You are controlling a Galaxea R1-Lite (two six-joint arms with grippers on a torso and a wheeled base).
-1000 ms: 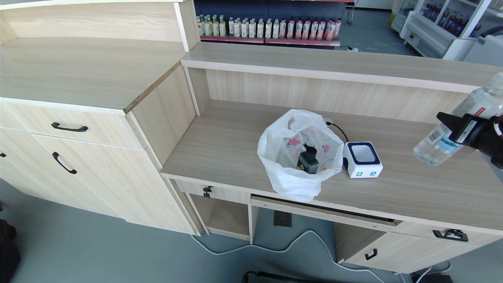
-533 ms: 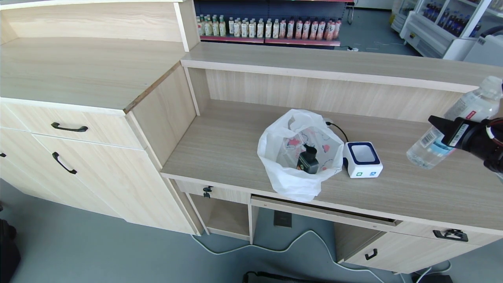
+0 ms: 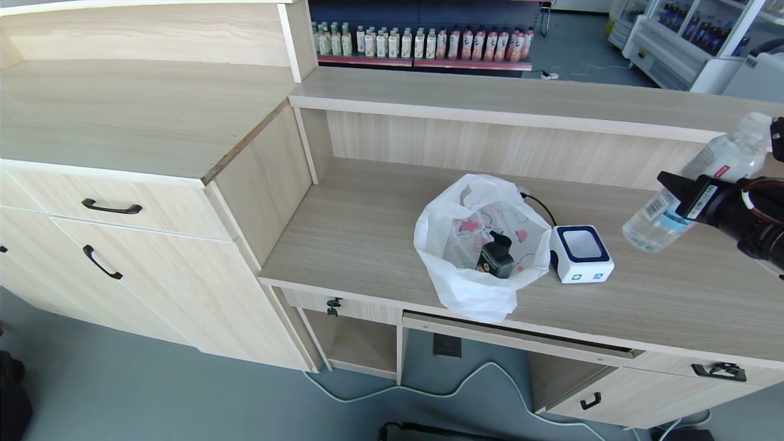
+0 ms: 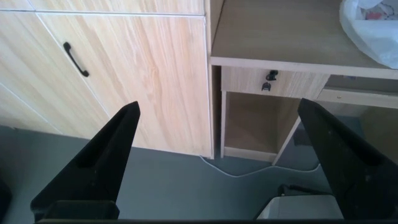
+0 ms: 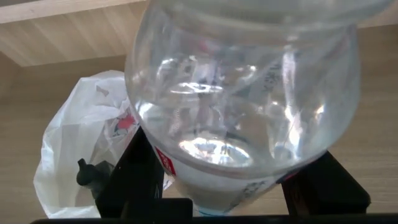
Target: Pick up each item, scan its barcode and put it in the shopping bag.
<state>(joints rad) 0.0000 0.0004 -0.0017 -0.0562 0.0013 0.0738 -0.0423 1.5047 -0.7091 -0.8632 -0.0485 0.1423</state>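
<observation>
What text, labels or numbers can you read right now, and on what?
Nothing can be read as words or numbers.
water bottle: barcode and label print, too small to read.
scanner: two small front icons, unreadable.
dark bottle: orange label, too small to read.
shopping bag: printed pictures, no legible words.

A clear, glossy plastic water bottle [image 3: 652,223] is catching the light over a matt, pale wood-grain counter [image 3: 367,226], where a thin, crinkled white plastic shopping bag [image 3: 465,294] is sitting beside a smooth white plastic scanner [image 3: 580,256] with a glossy window.
</observation>
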